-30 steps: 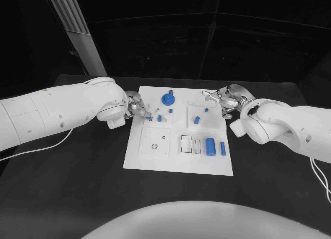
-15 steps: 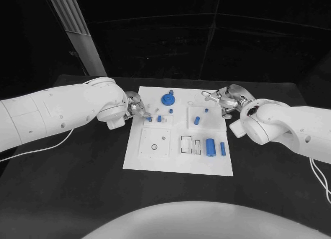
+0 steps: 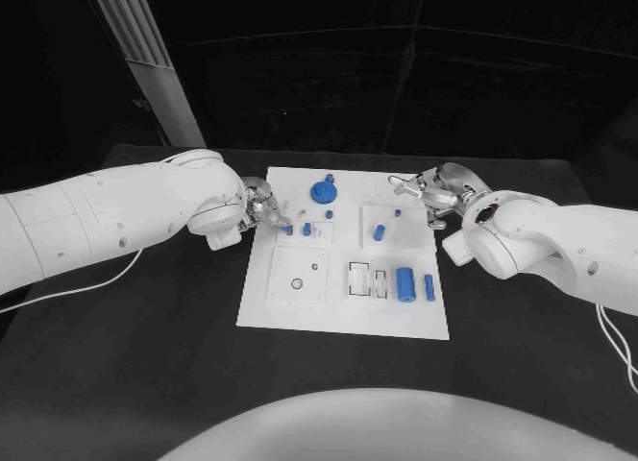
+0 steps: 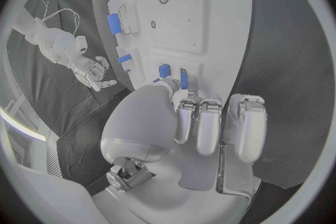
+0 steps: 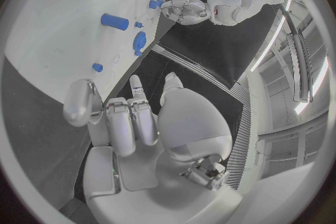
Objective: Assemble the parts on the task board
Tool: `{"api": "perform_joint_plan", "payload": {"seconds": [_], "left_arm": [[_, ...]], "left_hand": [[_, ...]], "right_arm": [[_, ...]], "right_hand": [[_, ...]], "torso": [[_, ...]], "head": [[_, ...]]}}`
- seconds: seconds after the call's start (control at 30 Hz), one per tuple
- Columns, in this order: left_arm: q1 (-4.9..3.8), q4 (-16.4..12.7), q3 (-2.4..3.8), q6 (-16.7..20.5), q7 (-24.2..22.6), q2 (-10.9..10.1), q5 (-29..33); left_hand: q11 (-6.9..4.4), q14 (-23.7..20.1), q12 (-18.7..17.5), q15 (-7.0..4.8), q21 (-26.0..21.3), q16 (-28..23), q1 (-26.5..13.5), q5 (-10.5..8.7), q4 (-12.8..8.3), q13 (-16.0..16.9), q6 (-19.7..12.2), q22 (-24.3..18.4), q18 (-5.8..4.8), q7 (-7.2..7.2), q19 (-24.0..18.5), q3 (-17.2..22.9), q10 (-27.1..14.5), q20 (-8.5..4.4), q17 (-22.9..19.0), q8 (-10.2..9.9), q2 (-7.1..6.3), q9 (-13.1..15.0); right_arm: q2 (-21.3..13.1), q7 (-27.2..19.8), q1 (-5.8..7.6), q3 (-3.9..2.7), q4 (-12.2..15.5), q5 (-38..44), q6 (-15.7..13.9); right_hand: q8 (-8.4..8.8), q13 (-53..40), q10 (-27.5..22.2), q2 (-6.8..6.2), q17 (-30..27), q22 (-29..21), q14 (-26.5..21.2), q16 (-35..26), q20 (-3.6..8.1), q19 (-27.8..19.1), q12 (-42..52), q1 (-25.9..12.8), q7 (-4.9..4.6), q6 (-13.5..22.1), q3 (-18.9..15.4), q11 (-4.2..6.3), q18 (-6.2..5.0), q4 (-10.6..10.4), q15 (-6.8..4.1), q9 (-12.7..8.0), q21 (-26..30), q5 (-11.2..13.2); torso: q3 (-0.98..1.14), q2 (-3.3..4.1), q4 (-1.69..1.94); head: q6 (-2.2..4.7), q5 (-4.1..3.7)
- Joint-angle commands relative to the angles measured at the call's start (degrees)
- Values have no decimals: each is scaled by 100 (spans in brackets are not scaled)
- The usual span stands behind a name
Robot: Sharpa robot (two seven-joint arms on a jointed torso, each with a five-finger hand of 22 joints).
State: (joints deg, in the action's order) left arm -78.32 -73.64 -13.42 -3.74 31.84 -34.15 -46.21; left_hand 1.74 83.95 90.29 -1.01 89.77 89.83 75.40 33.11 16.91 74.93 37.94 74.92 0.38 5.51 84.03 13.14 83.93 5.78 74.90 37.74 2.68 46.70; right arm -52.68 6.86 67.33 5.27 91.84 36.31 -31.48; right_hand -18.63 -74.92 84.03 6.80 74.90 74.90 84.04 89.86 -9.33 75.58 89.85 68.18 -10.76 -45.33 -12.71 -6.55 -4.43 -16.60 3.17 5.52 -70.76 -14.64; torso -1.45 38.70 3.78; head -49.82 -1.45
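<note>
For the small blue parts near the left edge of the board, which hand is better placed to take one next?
Probably the left hand: its fingertips are already at the small blue parts by the task board edge. The right hand hovers at the opposite side, farther from them.

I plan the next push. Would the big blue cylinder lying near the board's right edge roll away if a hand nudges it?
Probably yes: the big blue cylinder lies on its side on the flat task board, so a sideways nudge may roll it. It looks rigid, likely not floppy.

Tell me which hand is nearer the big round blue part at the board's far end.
Left. The left hand sits just beside the round blue part, toward the board's left edge; the right hand hovers farther off, at the right edge.
</note>
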Motion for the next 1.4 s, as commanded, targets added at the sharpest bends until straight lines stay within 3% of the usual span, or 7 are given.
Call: {"api": "perform_joint_plan", "payload": {"seconds": [0.03,1.4], "left_arm": [[-2,20,1,-11,0,-1,-29],[7,134,1,-83,-98,55,-29]], "left_hand": [[31,605,-29,51,23,17,-26,-24,-8,1507,-17,1508,-38,1,597,-21,607,33,1510,25,25,-2],[26,605,-29,49,23,17,-12,51,-24,1507,-12,1508,-38,-8,597,11,607,36,1510,35,46,-22]], "right_arm": [[1,-49,7,-3,10,18,-15],[-8,-30,7,-3,13,18,-33]], "right_hand": [[-21,-1508,597,-2,1510,512,596,14,27,-15,15,71,6,46,-46,9,-83,-3,-33,9,18,-19],[-21,-1508,597,-2,1510,512,596,14,27,-15,15,71,6,46,-46,9,-83,-3,-33,9,18,-19]], "torso": [[1,0,1],[3,-2,2]], "head": [[-7,-4],[-18,-21]]}}
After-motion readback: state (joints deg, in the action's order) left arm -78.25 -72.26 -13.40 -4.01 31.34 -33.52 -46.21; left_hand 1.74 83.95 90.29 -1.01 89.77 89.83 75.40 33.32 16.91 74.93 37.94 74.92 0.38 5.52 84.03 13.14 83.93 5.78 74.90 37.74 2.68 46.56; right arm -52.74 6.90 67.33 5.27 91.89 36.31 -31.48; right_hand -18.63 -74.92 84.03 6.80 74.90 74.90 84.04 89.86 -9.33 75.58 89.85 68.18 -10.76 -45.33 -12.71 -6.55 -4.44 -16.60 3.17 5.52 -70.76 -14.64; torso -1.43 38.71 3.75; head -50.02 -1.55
